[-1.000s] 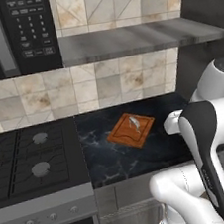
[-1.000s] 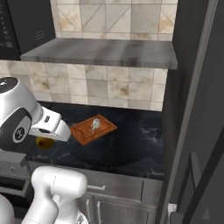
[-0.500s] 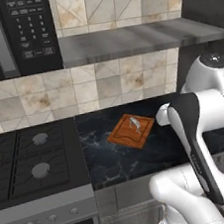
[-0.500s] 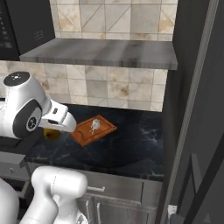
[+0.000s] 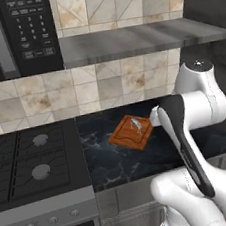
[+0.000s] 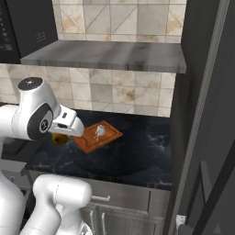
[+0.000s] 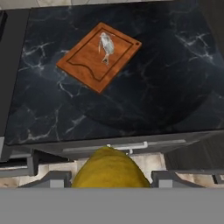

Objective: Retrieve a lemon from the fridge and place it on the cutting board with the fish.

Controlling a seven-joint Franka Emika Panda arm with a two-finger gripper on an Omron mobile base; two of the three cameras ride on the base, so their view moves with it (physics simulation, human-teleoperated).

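1. Orange-brown wood marks the left base view: the cutting board (image 5: 133, 132) lies at the middle of the frame on the dark counter (image 5: 111, 160), the pale fish (image 5: 136, 125) on it. The white arm, at the far right edge a second ago, now reaches to just beside the board's right edge.
2. From the right base view, the lemon (image 6: 58, 137) peeks out dull yellow under the arm's wrist at middle left, near the board (image 6: 98, 136) but not yet over it; it was further left before.
3. Looking along the hand, the gripper (image 7: 110, 179) grasps the lemon (image 7: 109, 169) between its fingers at bottom centre, the board (image 7: 99, 56) and fish (image 7: 106, 43) at upper centre. Carrying is nearly done; lowering and release remain, by my judgement.
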